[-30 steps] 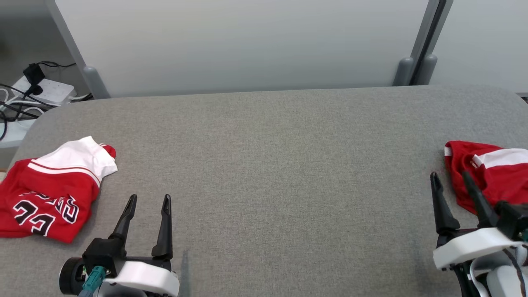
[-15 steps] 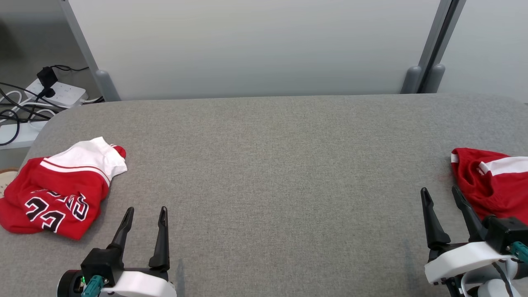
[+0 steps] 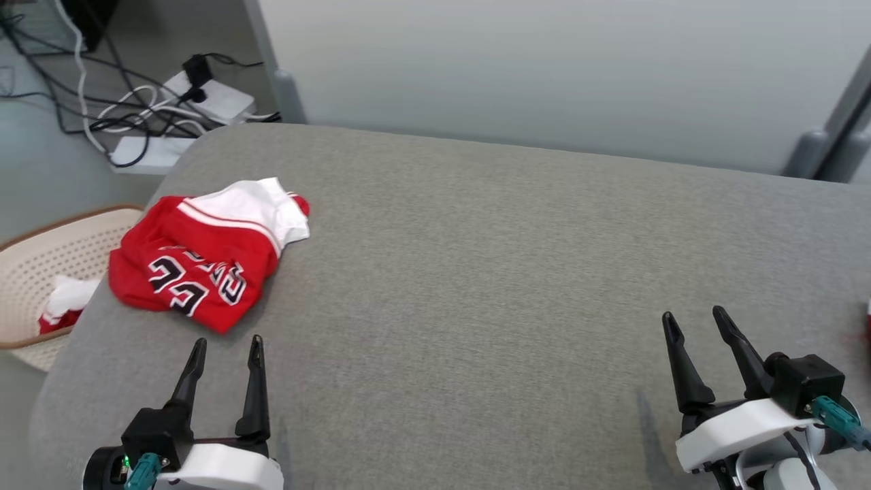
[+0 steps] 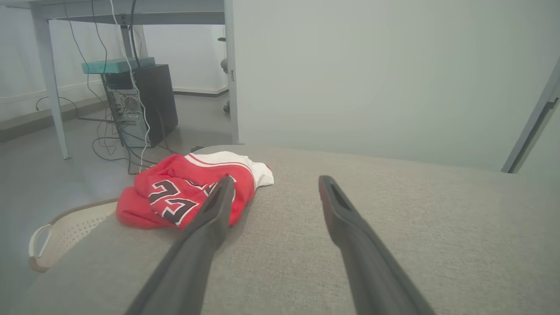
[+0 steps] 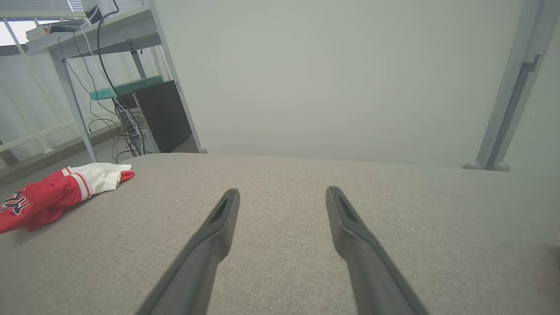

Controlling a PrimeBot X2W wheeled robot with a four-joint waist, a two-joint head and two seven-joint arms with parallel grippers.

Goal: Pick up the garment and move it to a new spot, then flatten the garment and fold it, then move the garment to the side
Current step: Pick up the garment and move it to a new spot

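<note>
Red-and-white jersey lies crumpled on the grey fabric-covered desk, near its far-left corner, free of both grippers. Left gripper: fingers apart, empty, just short of the jersey. Right gripper: fingers apart, empty, well away from it. Perforated basket stands beside the desk's left edge.
</note>
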